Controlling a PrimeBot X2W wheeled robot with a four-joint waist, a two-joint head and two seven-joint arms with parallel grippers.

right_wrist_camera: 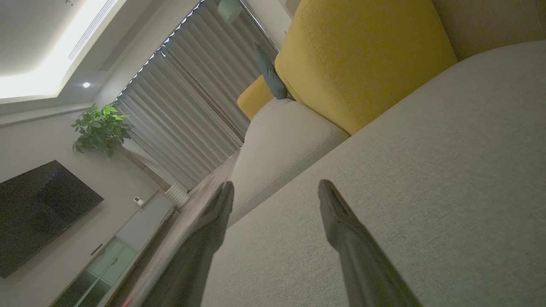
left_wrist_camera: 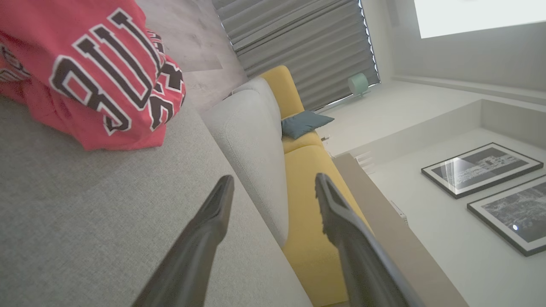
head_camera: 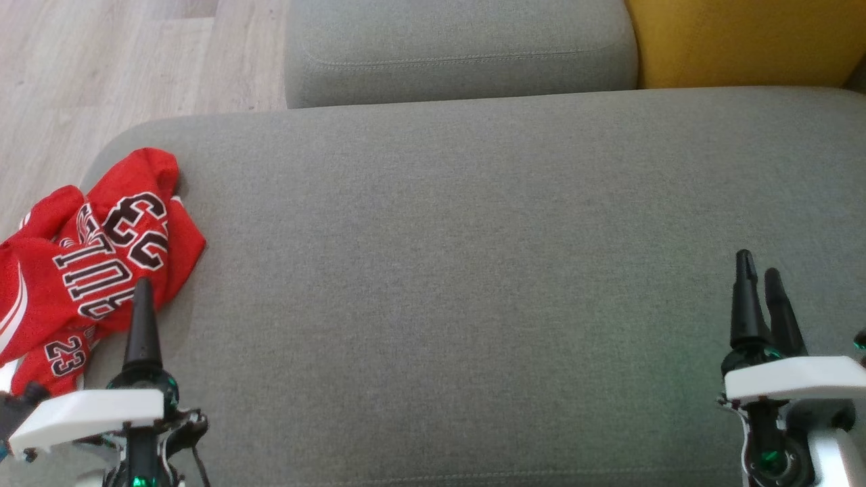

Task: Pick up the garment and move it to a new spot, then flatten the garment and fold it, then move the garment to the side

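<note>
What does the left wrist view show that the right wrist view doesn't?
Left wrist, not right wrist: the crumpled red jersey on the grey seat, two framed pictures, and the open left gripper. Right wrist, not left wrist: a plant, a dark TV, and the open right gripper. Both: the grey seat, yellow sofa, blue pillow and curtain.

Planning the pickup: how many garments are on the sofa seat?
1: a crumpled red jersey at the grey seat's left end, just ahead of the left gripper. Its folds might hide a second piece.
</note>
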